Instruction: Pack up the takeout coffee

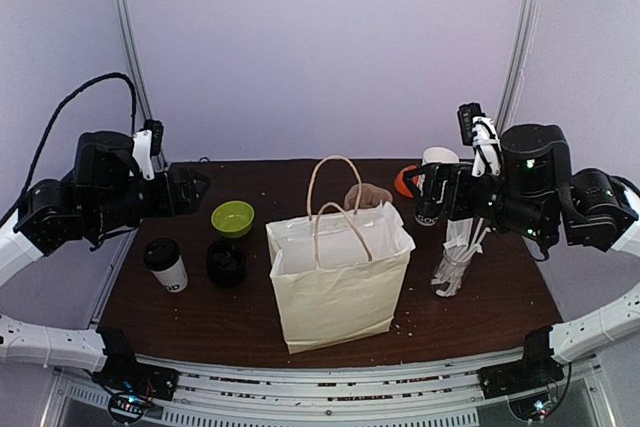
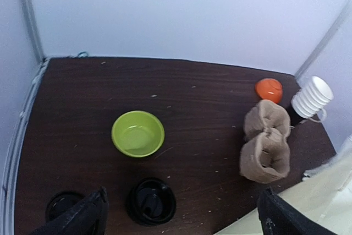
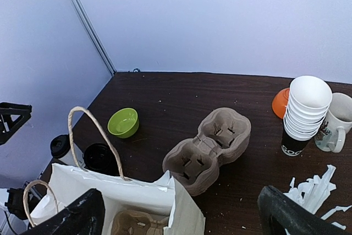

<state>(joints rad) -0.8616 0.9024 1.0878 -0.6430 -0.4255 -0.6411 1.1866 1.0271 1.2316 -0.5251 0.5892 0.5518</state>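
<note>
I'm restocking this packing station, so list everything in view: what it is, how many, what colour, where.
takeout coffee: one, white with black lid, table's near left
lid stack: one, black, right of the coffee
bowl: one, green, behind the lid stack
paper bag: one, cream, centre, standing open
cup carrier: one, brown, behind the bag
second carrier: one, brown, inside the bag
cup stack: one, white, far right
mug: one, white, beside the cup stack
orange object: one, behind the cup stack; unclear what it is
glass of straws: one, clear with white contents, right of the bag
table: one, dark brown
left claw: one, black, open, over the left side
right claw: one, black, open, over the right side
</note>
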